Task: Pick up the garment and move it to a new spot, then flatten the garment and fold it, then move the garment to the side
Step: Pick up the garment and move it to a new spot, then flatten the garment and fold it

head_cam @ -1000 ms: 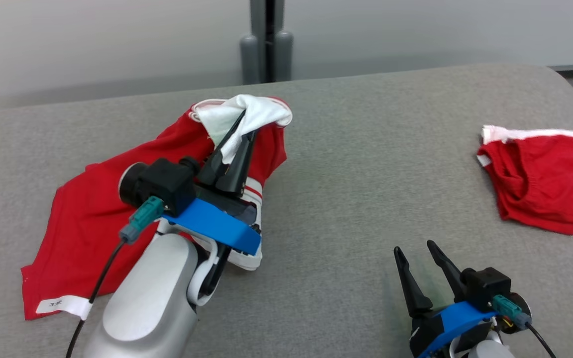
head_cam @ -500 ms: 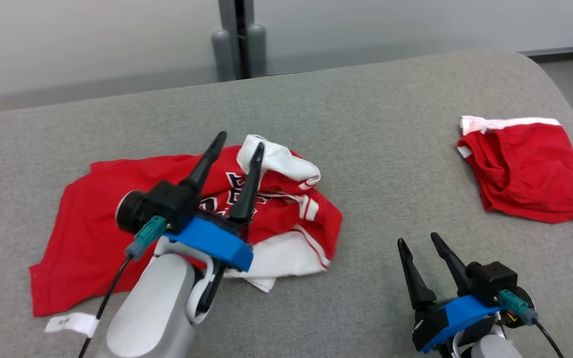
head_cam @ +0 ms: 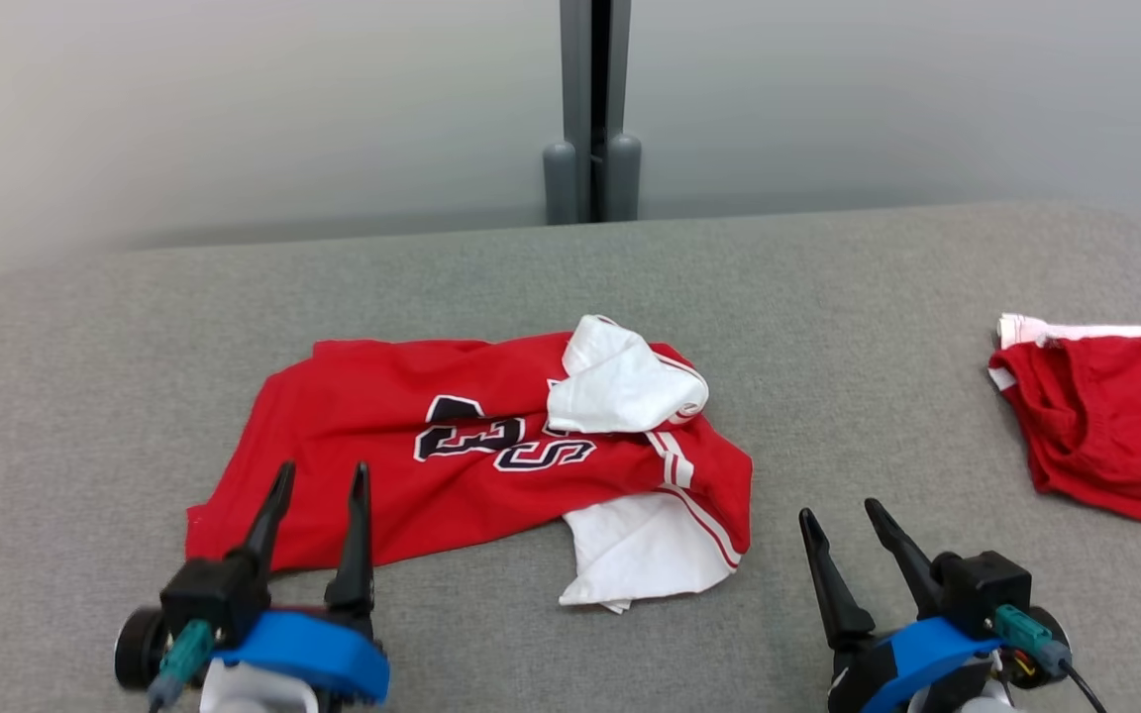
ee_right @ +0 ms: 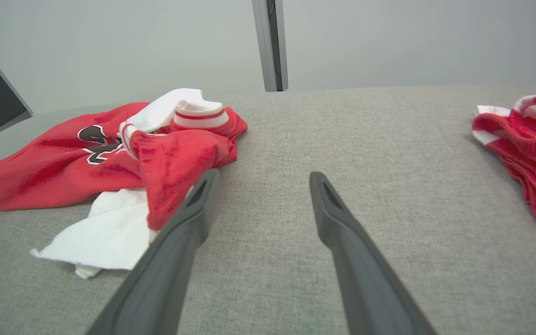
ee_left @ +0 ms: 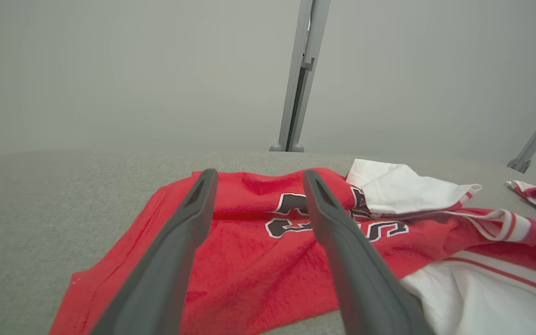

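**Jersey rumpled mid-desk, both tools empty**

At the near left, the left tool point(head_cam: 323, 467) sits over the jersey's near left edge. Its two fingers are parted by a modest gap with nothing between them. The tips are clear of the cloth.

The jersey point(head_cam: 382, 495) lies on the grey desk point(head_cam: 135, 327), a little left of the middle. It is red, fairly flat on its left half and bunched on its right. Dark, white-edged numerals point(head_cam: 501, 448) run across it. A white sleeve point(head_cam: 620, 388) is folded back over their far right end, so they are hard to read. A second white piece point(head_cam: 645, 555), edged with red stripes, sticks out from under the near right side.

The right tool point(head_cam: 838, 510) is near the jersey's right hem but clear of it, over bare desk. Its fingers are likewise apart and hold nothing.

Far right lies a red cloth point(head_cam: 1105, 436) with a white band, well apart from the jersey. The edge of the head view cuts it off.
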{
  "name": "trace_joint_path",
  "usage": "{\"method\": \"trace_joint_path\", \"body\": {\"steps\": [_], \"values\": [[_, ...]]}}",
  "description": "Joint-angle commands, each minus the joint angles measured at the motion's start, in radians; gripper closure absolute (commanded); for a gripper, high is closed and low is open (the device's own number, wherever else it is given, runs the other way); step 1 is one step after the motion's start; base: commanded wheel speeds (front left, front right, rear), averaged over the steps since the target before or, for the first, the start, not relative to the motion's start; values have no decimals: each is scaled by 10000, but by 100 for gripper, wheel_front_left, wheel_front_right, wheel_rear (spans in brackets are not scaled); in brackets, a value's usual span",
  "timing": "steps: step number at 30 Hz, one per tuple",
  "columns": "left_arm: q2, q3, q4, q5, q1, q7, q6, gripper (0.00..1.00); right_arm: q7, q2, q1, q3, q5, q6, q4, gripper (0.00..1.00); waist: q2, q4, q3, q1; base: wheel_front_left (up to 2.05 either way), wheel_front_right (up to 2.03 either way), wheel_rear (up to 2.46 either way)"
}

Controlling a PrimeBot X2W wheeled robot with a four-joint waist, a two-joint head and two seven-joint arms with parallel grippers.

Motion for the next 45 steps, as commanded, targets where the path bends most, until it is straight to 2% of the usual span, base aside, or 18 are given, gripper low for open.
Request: {"method": "trace_joint_path", "body": {"steps": [1, 6, 11, 22, 28, 33, 34, 35, 36, 40, 45], "values": [[-54, 152, -149, 102, 313, -27, -49, 0, 0, -31, 200, -29, -11, 1, 33, 0, 0, 62, -143, 1, 0, 0, 0], [-310, 691, -331, 264, 1431, -27, -64, 0, -2, -31, 585, -103, 1, 1, 106, 0, 0, 342, -475, 1, 0, 0, 0], [-448, 826, -427, 397, 1855, -27, -77, 0, -2, -31, 789, -108, -47, 1, 129, 0, 0, 527, -541, 1, 0, 0, 0], [-491, 666, -384, 455, 1417, -27, -69, 0, -2, -31, 286, 484, -52, 1, -123, 0, 0, 688, -284, 1, 0, 0, 0], [-489, 379, -274, 250, 1313, -27, -71, 0, -2, -31, -208, 843, 10, 1, 364, 0, 0, 945, -47, 1, 0, 0, 0], [-490, 269, -206, 163, 1188, -27, -70, 0, -2, -31, -577, 758, -135, 1, 615, 0, 0, 1217, 115, 1, 0, 0, 0], [-494, 269, -193, 147, 1188, -27, -70, 0, -2, -31, -629, 722, -221, 1, 690, 10, 0, 1264, 126, 1, 0, 0, 0], [-494, 281, -170, 122, 1183, -27, -70, 0, -2, -33, -679, 676, -279, 1, 775, 63, 0, 1314, 151, 1, 0, 0, 0], [-492, 297, -153, 100, 1168, -27, -70, 0, 0, -31, -741, 636, -324, 1, 874, 100, 0, 1352, 161, 1, 0, 0, 0], [-493, 307, -142, 89, 1128, -27, -71, 0, -2, -28, -948, 686, -131, 1, 661, 100, 0, 1469, 166, 1, 0, 0, 0], [-493, 345, -144, 46, 1274, -27, -71, 0, -2, -28, -1085, 1440, 1158, 1, -582, 100, 0, 1485, 83, 1, 0, 0, 0]]}}
